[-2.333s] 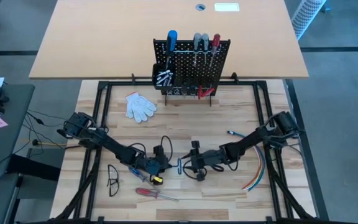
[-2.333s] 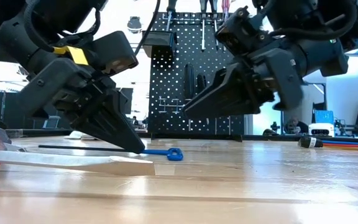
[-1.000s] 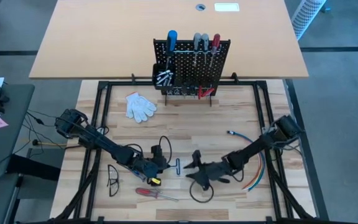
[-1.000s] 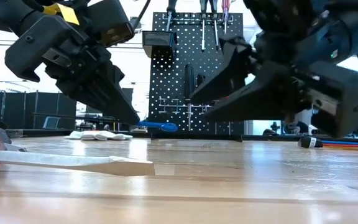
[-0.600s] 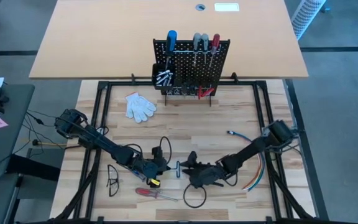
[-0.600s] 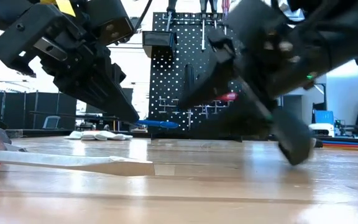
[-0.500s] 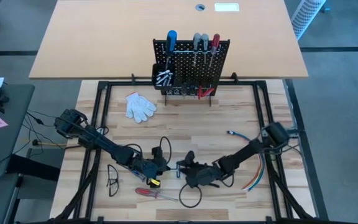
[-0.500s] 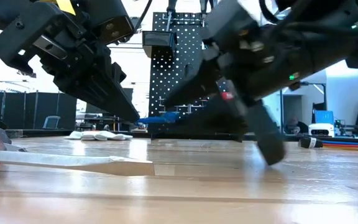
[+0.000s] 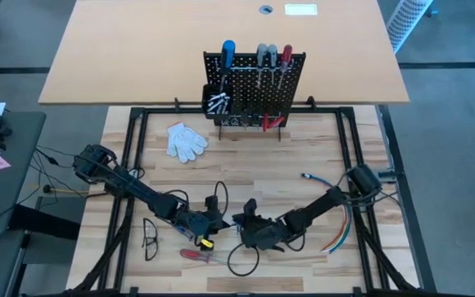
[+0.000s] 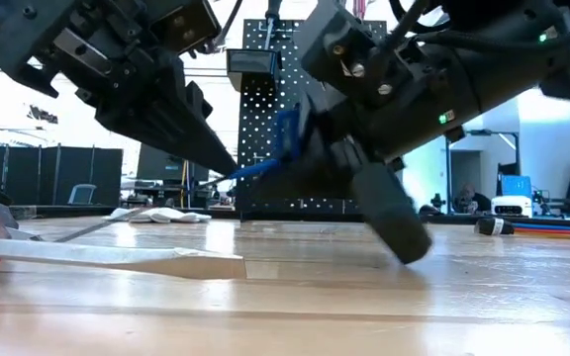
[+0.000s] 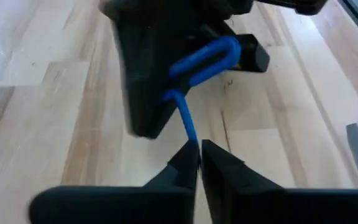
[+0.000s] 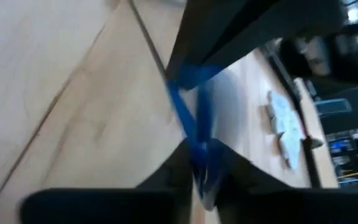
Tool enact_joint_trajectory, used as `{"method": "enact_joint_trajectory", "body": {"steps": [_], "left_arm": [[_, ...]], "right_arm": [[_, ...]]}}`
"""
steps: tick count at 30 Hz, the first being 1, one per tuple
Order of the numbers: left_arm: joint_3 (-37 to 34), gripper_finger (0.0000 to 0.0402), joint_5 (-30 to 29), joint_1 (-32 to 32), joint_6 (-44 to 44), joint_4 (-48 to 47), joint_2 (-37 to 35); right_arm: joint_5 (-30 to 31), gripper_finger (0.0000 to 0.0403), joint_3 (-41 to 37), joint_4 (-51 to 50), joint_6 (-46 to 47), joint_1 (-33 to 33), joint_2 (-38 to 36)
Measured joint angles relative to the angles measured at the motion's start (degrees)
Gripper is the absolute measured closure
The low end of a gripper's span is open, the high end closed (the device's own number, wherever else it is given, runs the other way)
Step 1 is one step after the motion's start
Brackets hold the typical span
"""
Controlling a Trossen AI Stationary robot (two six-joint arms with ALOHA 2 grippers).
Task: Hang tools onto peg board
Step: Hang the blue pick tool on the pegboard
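Since a second ago the right arm has turned its tool and moved it a little, so that it now meets the left arm's tool (image 9: 218,223) near the front middle, and the blue T-handle key (image 10: 270,158) has been lifted off the wood into the air between them. At the far edge of the desk stands the peg board (image 9: 254,87), an upright black perforated panel, well apart from both arms, with blue, grey and red handled screwdrivers (image 9: 258,58) hanging along its top and a small black bin (image 9: 216,101) on its left side. A white glove (image 9: 186,140) lies on the wood in front of the board, toward the left. Coloured cables (image 9: 340,231) curve along the right side of the desk, beside the right arm. Nearer the front, a pair of glasses (image 9: 149,237) lies to the left of the left tool, and a red-handled screwdriver (image 9: 195,255) lies just in front of it. The left tool has its fingers pinched shut on the key's blue neck, next to the handle, seen plainly from its wrist. The right tool has its fingers drawn in around the key's looped blue handle, though the view from its wrist is too blurred to show how firmly. The key hangs tilted, handle end raised.
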Motion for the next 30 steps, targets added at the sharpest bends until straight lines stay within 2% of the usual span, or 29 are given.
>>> {"method": "enact_joint_trajectory", "body": {"steps": [3,9,11,14,19,24,27,30], "left_arm": [[0.0,0.0353,0.2,0.1,1.0,-0.6,-1.1],[0.0,0.0277,-1.1,-0.1,-2.9,-13.7,-10.0],[0.0,0.0265,-2.4,-0.6,-5.1,-17.9,-13.6],[0.0,0.0263,-7.8,-2.6,-3.9,-21.2,-17.7],[0.0,0.0274,-17.1,-4.6,6.6,-18.6,-18.4],[0.0,0.0280,-26.8,-3.5,20.5,-12.6,-16.4],[0.0,0.0280,-27.6,-1.9,30.4,-8.0,-16.3],[0.0,0.0280,-26.5,0.3,36.4,-4.9,-16.3]], "right_arm": [[-1.6,0.0389,0.2,-5.7,4.0,0.1,-2.5],[-1.6,0.0385,0.4,-15.4,13.8,0.0,-11.4],[-1.6,0.0389,0.3,-18.3,15.3,0.2,-14.3],[-1.6,0.0389,0.4,-21.6,18.5,0.4,-19.6],[-5.4,0.0389,0.5,-30.8,24.7,-1.8,-26.1],[-11.1,0.0389,0.5,-37.5,27.3,-6.3,-28.2],[-14.6,0.0389,0.5,-39.9,27.3,-10.0,-27.2],[-15.7,0.0389,0.5,-42.4,27.2,-13.6,-26.1]]}}
